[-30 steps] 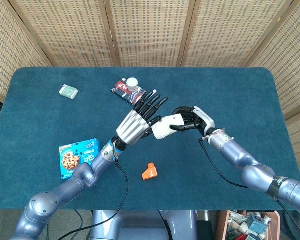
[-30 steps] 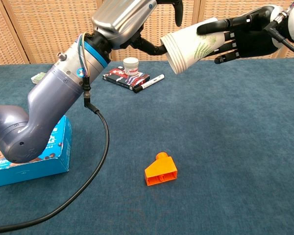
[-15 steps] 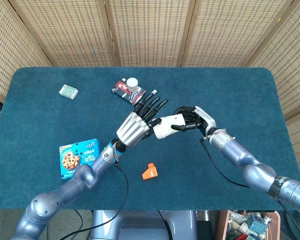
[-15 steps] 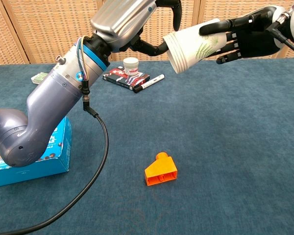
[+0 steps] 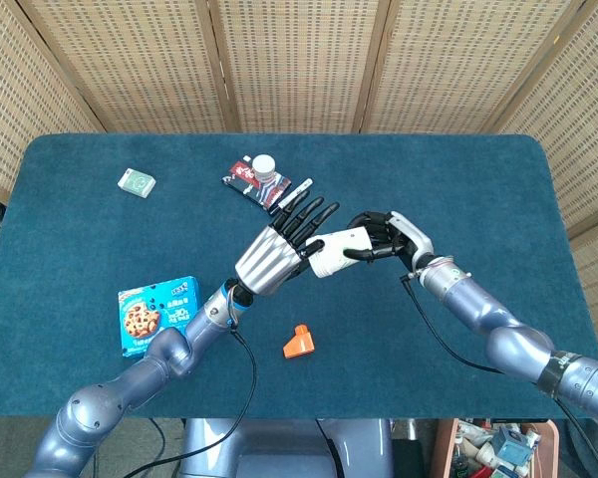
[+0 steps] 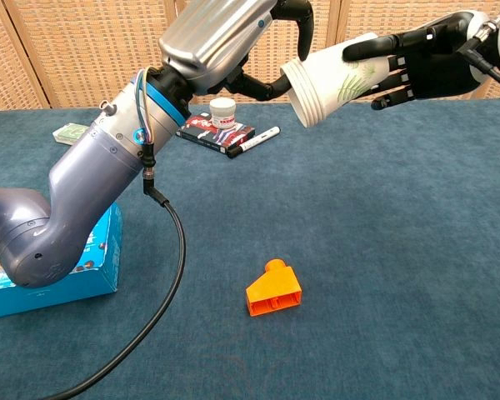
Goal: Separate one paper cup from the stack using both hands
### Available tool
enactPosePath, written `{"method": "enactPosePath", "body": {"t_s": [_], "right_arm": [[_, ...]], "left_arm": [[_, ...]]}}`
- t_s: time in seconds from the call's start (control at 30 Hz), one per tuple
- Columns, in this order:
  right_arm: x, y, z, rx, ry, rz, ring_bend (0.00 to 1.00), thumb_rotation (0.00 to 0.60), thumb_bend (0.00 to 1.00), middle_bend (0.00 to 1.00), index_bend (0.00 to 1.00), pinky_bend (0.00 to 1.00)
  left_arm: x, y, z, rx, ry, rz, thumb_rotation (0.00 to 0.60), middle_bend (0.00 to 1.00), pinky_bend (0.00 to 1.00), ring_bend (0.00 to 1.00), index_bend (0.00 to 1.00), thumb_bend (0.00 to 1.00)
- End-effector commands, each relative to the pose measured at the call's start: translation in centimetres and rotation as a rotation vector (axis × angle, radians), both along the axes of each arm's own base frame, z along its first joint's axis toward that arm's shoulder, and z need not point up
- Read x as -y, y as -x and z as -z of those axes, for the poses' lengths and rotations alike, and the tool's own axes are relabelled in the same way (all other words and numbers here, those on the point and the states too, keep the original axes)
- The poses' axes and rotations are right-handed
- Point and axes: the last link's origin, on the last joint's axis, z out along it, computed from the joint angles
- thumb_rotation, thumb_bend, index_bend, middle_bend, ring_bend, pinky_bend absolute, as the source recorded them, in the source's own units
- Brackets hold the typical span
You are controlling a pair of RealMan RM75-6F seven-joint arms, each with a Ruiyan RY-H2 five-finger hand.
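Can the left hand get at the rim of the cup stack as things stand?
Probably yes: the right hand holds the cup stack aloft, mouth toward the left hand, whose fingers already reach its rim.

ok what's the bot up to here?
The right hand holds a paper cup stack tilted in the air, rim toward the left hand. The left hand's fingers sit at the rim of the stack, apparently to pull one cup free. No cup has been separated yet.

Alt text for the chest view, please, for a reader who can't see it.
The right hand holds a stack of paper cups sideways above the blue table, rims toward the left hand, whose fingers reach the rims. Below lie an orange block, a cookie box, a marker and a small jar.
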Motion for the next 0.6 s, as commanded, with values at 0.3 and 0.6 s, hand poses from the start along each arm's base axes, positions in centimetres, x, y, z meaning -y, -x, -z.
{"method": "enactPosePath", "body": {"t_s": [0.3, 0.6], "right_arm": [[-0.05, 0.07, 0.03, -0.005, -0.008, -0.006, 0.51, 0.6, 0.46, 0.61, 0.6, 0.69], [-0.04, 0.24, -0.12, -0.006, -0.01, -0.007, 0.51, 0.6, 0.46, 0.61, 0.6, 0.69]], "left_arm": [[-0.14, -0.19, 0.09, 0.0, -0.002, -0.003, 0.6, 0.0, 0.0, 0.0, 0.6, 0.47], [-0.36, -0.41, -0.03, 0.002, -0.009, -0.004, 0.6, 0.0, 0.0, 0.0, 0.65, 0.56]]}}
